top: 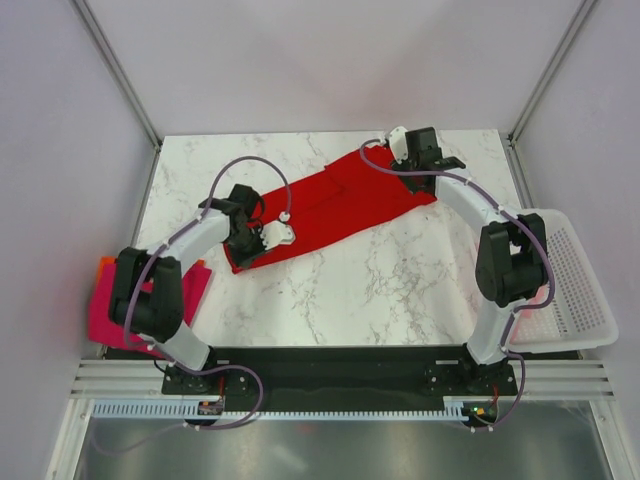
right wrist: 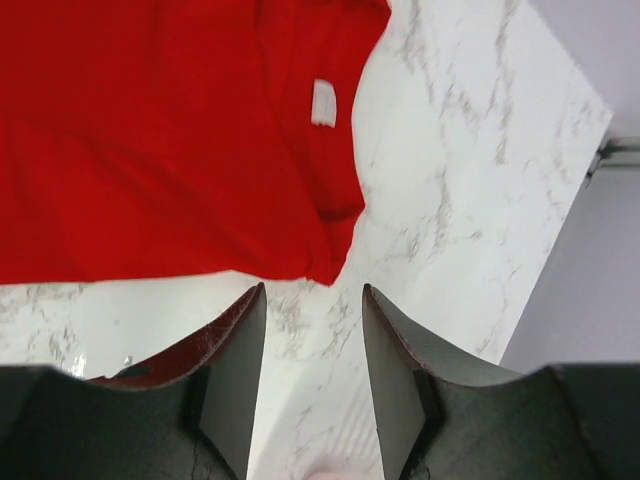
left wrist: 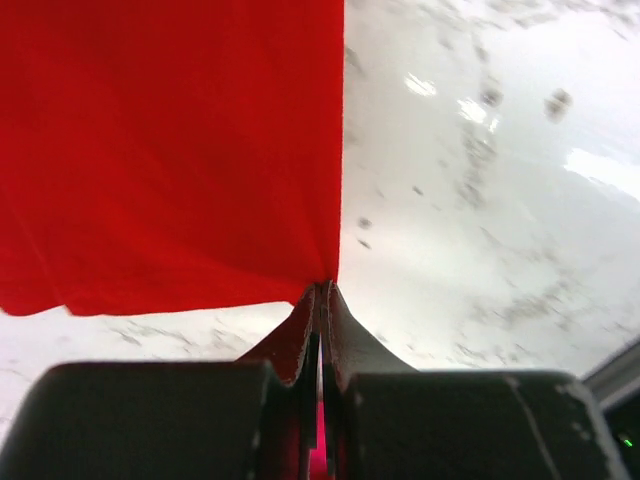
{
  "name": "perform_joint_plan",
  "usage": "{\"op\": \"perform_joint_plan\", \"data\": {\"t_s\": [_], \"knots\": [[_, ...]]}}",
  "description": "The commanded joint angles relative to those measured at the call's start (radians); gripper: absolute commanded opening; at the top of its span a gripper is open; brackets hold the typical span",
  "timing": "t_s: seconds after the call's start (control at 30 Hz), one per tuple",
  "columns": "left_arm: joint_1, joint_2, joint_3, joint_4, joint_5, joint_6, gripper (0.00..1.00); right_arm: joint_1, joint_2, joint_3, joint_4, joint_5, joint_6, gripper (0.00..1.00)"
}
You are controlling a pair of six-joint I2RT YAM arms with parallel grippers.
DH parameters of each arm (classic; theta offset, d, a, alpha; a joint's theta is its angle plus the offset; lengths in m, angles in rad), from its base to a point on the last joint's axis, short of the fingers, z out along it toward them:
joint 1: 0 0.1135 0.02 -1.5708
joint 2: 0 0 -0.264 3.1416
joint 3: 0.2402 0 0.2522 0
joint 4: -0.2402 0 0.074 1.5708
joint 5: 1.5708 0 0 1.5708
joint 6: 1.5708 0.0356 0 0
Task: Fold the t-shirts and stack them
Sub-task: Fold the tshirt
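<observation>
Left gripper point(left wrist: 322, 288) is pinched fully closed on a corner of the bright red cloth t-shirt point(top: 335, 205), which lies as a long band diagonally across the white grey-veined marble-look tabletop point(top: 400, 290). Right gripper point(right wrist: 313, 295) hangs with jaws apart and nothing in them, just off the collar end (white neck label point(right wrist: 324, 102) showing). Magenta and orange shirts point(top: 105, 315) are piled at the table's left edge under the left arm, white perforated plastic basket point(top: 585, 290) at the right edge, plain pale lilac-grey walls point(top: 300, 60) and slim metal corner posts point(top: 120, 70) around.
</observation>
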Motion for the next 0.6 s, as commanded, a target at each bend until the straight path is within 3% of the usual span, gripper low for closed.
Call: {"op": "perform_joint_plan", "data": {"t_s": [0.0,0.27,0.57], "knots": [[-0.017,-0.120,-0.056,-0.119,0.009,-0.058,0.02,-0.017,-0.031,-0.031,-0.087,-0.011,0.037,0.51],[-0.074,-0.235,-0.122,-0.207,0.035,-0.113,0.02,-0.032,0.100,0.061,-0.150,-0.023,0.074,0.45],[-0.125,-0.248,-0.125,-0.207,0.042,-0.176,0.02,-0.043,0.219,0.096,-0.160,-0.060,0.088,0.34]]}}
